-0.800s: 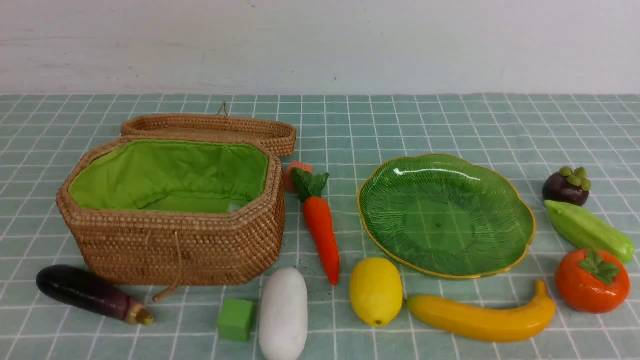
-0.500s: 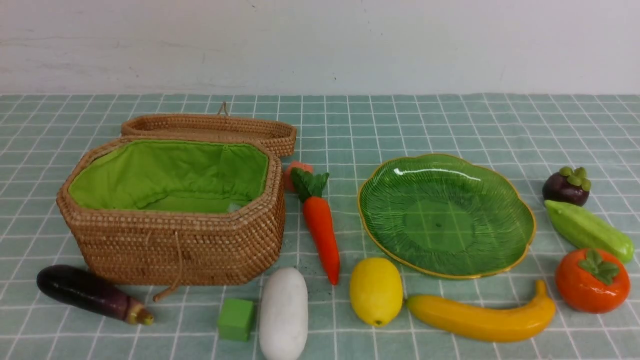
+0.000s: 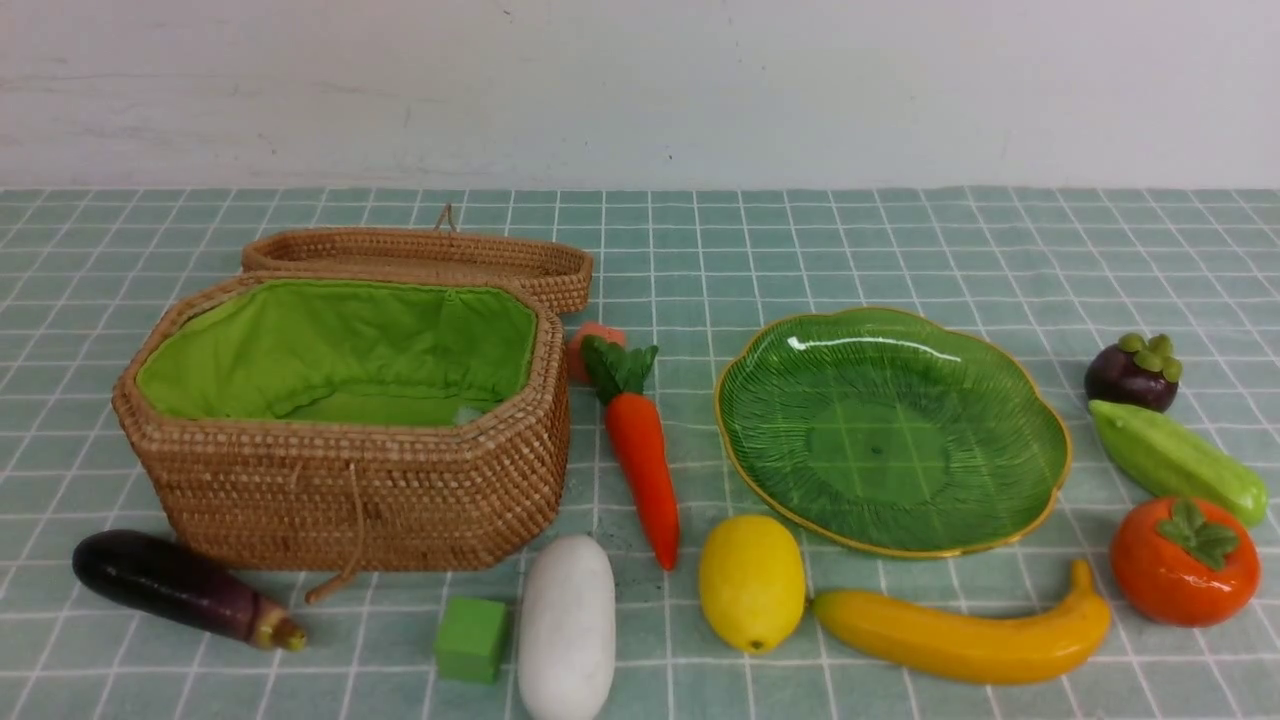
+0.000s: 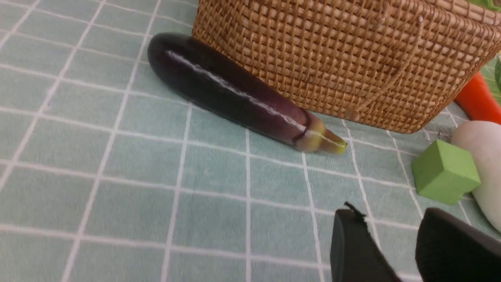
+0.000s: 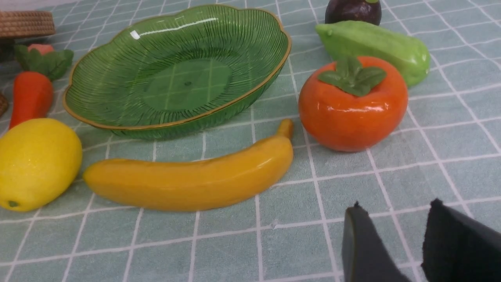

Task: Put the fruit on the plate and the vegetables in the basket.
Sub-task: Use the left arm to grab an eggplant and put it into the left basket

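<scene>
**Nothing lifted yet: glossy toys, two empty hands**

My left gripper (image 4: 391,219) hung over bare tablecloth (image 3: 800,250) with its jaws apart and nothing between them. My right gripper (image 5: 395,211) was the same, parted and empty.

All eight fruits and vegetables lay on the cloth, none yet in place. The eggplant (image 3: 180,588) lay close along the foot of the basket (image 3: 360,500), the radish (image 3: 566,625) and carrot (image 3: 642,465) just past its right corner. The cucumber (image 3: 1175,460) lay beyond the plate (image 3: 880,430), between the mangosteen (image 3: 1130,375) and the persimmon (image 3: 1180,565). The lemon (image 3: 751,583) and banana (image 3: 960,635) lay in front of the plate.

I judged the pieces to be light, stiff moulded toys. Their shiny skins looked slippery, and the rounded ones seemed apt to roll. I would have taken the long ones across the middle, where the sides run most nearly parallel. The lemon and persimmon I would have gripped at their widest girth, the persimmon under its leaf cap.

The plate was ribbed and glassy, leaf-shaped, with a thin gold rim. It looked breakable, so fruit should be lowered onto it, not dropped. The basket was coarse tan wicker with a soft green cloth lining, which I judged more forgiving. Its lid (image 3: 420,255) lay open behind it.
</scene>
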You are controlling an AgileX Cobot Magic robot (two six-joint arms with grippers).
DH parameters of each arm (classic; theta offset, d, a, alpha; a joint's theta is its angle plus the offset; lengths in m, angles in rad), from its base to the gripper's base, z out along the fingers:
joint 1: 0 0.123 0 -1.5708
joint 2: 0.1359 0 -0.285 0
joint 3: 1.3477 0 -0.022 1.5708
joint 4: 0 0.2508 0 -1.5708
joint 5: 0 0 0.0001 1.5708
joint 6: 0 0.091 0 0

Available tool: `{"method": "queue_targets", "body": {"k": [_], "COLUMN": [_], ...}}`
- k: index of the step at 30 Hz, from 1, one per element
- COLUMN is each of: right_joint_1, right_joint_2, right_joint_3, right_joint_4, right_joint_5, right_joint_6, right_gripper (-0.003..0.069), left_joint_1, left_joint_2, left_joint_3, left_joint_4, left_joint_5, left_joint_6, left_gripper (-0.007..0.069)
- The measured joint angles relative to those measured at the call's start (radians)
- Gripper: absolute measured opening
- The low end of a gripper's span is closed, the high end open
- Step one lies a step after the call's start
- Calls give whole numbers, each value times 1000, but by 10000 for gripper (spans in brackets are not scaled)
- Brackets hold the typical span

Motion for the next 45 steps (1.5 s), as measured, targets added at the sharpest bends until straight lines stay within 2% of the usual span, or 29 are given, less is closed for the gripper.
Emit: {"method": "queue_targets", "body": {"k": [3, 8, 13, 16, 20, 21, 25, 29, 30, 35, 43, 45], "right_joint_1": [0, 0, 0, 0, 0, 0, 0, 0, 0, 0, 0, 1], "right_joint_2": [0, 0, 0, 0, 0, 0, 0, 0, 0, 0, 0, 0], "right_joint_3": [0, 0, 0, 0, 0, 0, 0, 7, 10, 10, 10, 5], "right_joint_4": [0, 0, 0, 0, 0, 0, -6, -56, -55, 76, 291, 378], "right_joint_5": [0, 0, 0, 0, 0, 0, -1, -61, -99, -233, -270, -261], "right_joint_6": [0, 0, 0, 0, 0, 0, -5, -37, -38, 26, 80, 93], "right_gripper": [242, 242, 242, 242, 242, 242, 242, 242, 242, 242, 234, 220], "left_joint_1": [0, 0, 0, 0, 0, 0, 0, 0, 0, 0, 0, 0], "left_joint_2": [0, 0, 0, 0, 0, 9, 113, 286, 352, 541, 644, 647], "left_joint_3": [0, 0, 0, 0, -69, -91, -197, -319, -369, -514, -572, -573], "left_joint_4": [-34, -204, -273, -300, -303, -303, -303, -302, -302, -302, -302, -302], "left_joint_5": [-101, -279, -357, -346, -220, -189, -55, 144, 235, 493, 534, 531], "left_joint_6": [-56, -238, -299, -340, -349, -343, -278, -135, -71, 73, 133, 134], "left_gripper": [239, 239, 230, 171, 8, -13, -13, -13, -13, -13, -13, -13]}}
